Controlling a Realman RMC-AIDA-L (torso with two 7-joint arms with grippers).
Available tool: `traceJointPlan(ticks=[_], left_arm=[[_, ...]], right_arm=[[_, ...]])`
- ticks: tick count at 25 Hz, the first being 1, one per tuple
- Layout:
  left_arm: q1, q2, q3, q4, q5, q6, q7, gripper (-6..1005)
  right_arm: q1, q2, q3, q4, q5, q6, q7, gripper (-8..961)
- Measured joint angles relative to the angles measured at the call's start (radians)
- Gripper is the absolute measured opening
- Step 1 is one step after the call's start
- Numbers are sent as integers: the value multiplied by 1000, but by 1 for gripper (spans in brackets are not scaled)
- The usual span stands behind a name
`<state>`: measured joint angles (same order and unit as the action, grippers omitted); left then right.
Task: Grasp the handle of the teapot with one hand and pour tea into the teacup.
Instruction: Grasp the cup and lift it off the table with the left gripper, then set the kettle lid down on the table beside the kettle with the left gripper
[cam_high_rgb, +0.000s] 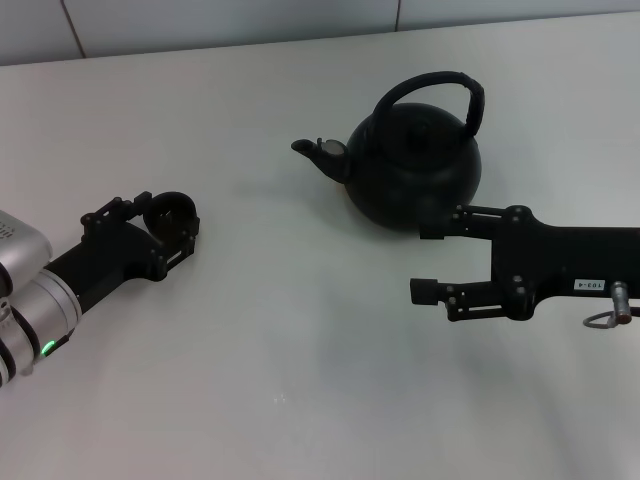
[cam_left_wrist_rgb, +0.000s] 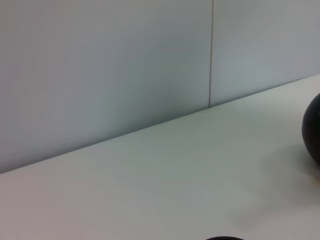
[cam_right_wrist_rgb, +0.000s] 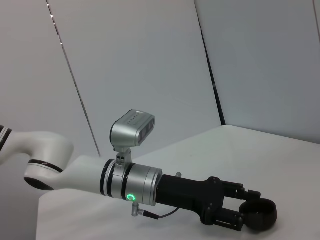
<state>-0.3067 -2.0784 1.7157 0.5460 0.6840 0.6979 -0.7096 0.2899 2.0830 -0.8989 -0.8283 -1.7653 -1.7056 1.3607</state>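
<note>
The round matte-black teapot (cam_high_rgb: 415, 165) stands on the white table at the back right, spout (cam_high_rgb: 318, 152) pointing left. Its arched handle (cam_high_rgb: 440, 84) rises free over the lid. My right gripper (cam_high_rgb: 428, 254) is open and empty, raised in front of the pot, its upper finger overlapping the pot's lower body in the head view. My left gripper (cam_high_rgb: 172, 222) at the left is shut on the tiny black teacup (cam_high_rgb: 172, 212), which rests at table level. The right wrist view shows that left gripper (cam_right_wrist_rgb: 252, 214) around the cup (cam_right_wrist_rgb: 260, 215). No tea is visible.
The white table (cam_high_rgb: 300, 350) runs back to a grey panelled wall (cam_high_rgb: 200, 20). The left wrist view shows the pot's edge (cam_left_wrist_rgb: 312, 130) and a sliver of the cup's rim (cam_left_wrist_rgb: 225, 238). Open table lies between cup and pot.
</note>
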Motion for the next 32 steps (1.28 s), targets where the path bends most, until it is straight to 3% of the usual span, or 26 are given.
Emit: traceJointPlan(ticks=[6,32], left_arm=[[0,0,3,3,0,4,-5,683],[-21,-1,176,120,0,14,-51,737]], right_arm=[[0,0,0,-1,0,3,0,833],[7,-1,-9,1,0,2,-10,832]])
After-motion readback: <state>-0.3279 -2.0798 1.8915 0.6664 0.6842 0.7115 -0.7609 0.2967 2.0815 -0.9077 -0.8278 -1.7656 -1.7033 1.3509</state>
